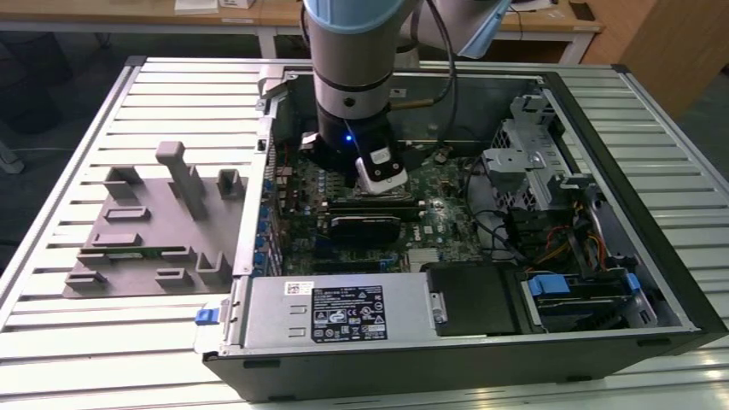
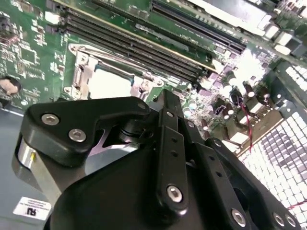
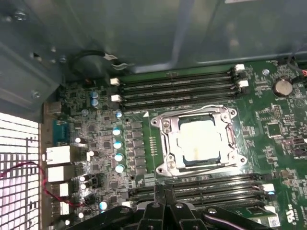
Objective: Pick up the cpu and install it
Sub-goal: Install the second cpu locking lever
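A pale silvery square chip, the cpu (image 3: 198, 140), lies flat inside the metal-framed socket (image 3: 165, 125) on the green motherboard; it also shows in the second wrist view (image 2: 109, 84). My gripper (image 3: 163, 195) hovers a little off the socket's side, above a bank of memory slots (image 3: 192, 188). Its black fingers (image 3: 154, 207) meet along a narrow seam with nothing between them. In the exterior view the gripper (image 1: 381, 190) reaches down into the open computer case (image 1: 638, 256), over the middle of the board.
A black heatsink block (image 1: 364, 229) sits just in front of the gripper. The power supply (image 1: 336, 312) and drive bays (image 1: 569, 290) line the case's near and right sides. A grey parts fixture (image 1: 148, 226) lies on the slatted table at the exterior view's left. Red wires (image 3: 45, 184) run past the rear ports.
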Motion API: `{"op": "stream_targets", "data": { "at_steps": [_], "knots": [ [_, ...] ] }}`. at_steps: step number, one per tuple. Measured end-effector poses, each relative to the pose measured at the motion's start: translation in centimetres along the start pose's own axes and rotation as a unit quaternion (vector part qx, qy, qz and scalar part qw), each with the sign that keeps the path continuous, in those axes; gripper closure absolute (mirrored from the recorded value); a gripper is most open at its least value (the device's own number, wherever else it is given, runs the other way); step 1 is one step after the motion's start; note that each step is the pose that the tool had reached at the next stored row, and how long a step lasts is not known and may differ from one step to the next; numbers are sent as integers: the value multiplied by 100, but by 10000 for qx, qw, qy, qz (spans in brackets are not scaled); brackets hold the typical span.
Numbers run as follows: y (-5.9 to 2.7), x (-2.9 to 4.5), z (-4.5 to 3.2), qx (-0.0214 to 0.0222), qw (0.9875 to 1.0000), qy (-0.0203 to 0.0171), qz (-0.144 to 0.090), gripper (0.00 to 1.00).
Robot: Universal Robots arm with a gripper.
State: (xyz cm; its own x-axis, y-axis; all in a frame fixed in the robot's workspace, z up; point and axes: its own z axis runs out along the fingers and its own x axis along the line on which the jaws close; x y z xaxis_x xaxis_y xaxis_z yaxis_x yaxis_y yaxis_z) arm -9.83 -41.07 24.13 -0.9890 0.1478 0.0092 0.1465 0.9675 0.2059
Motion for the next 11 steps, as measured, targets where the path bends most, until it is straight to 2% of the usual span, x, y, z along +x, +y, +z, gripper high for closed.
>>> {"op": "stream_targets", "data": {
  "at_steps": [4, 11],
  "knots": [
    [38, -41, 8, 59, 10000, -16, 33, 89],
    [151, -83, 34, 125, 9999, -31, 53, 89]
  ]
}}
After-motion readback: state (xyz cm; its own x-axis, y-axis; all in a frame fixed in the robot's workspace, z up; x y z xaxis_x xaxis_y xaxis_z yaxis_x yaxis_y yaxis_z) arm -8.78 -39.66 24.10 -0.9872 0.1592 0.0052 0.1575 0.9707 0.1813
